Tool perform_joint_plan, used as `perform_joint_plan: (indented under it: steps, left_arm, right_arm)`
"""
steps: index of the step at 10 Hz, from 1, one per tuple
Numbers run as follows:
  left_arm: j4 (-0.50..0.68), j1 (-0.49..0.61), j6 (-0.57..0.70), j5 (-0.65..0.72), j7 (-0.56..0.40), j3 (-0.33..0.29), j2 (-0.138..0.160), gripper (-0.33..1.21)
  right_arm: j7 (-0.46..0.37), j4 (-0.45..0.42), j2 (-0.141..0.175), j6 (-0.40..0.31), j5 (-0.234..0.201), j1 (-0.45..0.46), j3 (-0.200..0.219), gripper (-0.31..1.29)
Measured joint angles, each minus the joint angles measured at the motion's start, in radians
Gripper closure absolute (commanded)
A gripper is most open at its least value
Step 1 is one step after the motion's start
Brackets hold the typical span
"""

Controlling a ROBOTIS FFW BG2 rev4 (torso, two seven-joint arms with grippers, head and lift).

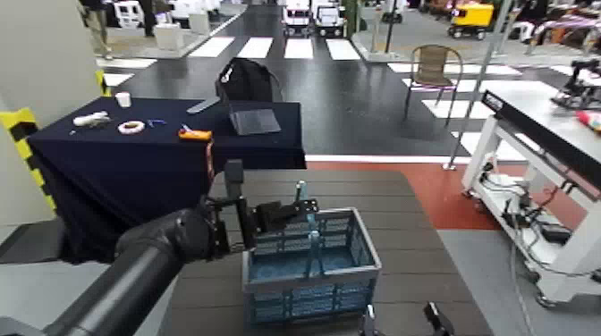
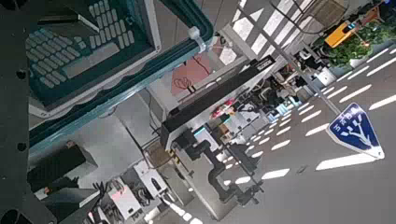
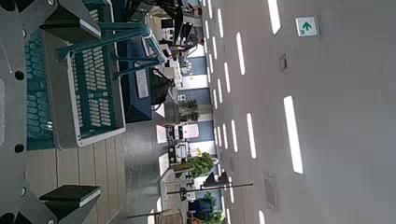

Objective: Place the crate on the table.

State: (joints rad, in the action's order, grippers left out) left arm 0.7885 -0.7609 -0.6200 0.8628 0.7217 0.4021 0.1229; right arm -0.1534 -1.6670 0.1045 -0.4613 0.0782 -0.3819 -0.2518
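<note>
Left jaws (image 1: pixel 234 217): at the crate's raised handle, about 12 o'clock from the crate's middle in the head view; they stand open around the handle.
Right jaws (image 1: pixel 400 323): just showing at the head view's lower edge, about 5 o'clock from the crate; two dark tips stand apart, so they look open and hold nothing.
Crate (image 1: pixel 309 266): resting on, or just above, the table; long axis runs roughly 9 to 3 o'clock across the robot; teal handle (image 1: pixel 306 222) upright over the middle.
Key relation: the crate lies at 6 o'clock from the left jaws and 11 o'clock from the right; the left arm is nearer and seems the one at work.
Table (image 1: pixel 420 232): dark slats, bare around the crate, with spare room on every side.
Room: navy-draped table (image 1: pixel 134 170) at 10 o'clock beyond, white workbench (image 1: pixel 537 116) at 2 o'clock, chair (image 1: pixel 434 71) near 1 o'clock on a dark floor.
Judgement: placement looks nearly done; moving the jaws clear is what remains.
</note>
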Motion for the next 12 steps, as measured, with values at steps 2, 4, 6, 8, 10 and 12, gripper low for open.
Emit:
perform_joint_plan:
  steps: [2,4,6,8,10,12]
  left_arm:
    - [0.148,0.063,0.016,-0.087,-0.114,-0.057,0.032,0.11]
    - [0.343,0.163,0.025,-0.185,-0.203,-0.138,0.063,0.11]
    - [0.549,0.296,0.062,-0.259,-0.299,-0.202,0.084,0.11]
    - [0.74,0.444,0.116,-0.336,-0.394,-0.263,0.088,0.11]
    - [0.868,0.591,0.229,-0.383,-0.489,-0.296,0.091,0.11]
    - [0.965,0.715,0.306,-0.456,-0.547,-0.328,0.077,0.11]
  right_arm:
    - [0.0,-0.002,0.0,0.002,-0.001,-0.002,0.003,0.13]
    - [0.0,-0.004,-0.003,0.003,-0.002,-0.005,0.01,0.13]
    - [0.0,-0.006,-0.005,0.003,-0.002,-0.009,0.016,0.13]
    - [0.0,-0.007,-0.006,0.0,-0.003,-0.013,0.022,0.13]
    - [0.0,-0.008,-0.008,-0.003,-0.004,-0.016,0.027,0.13]
    - [0.0,-0.008,-0.01,-0.007,-0.005,-0.02,0.031,0.13]
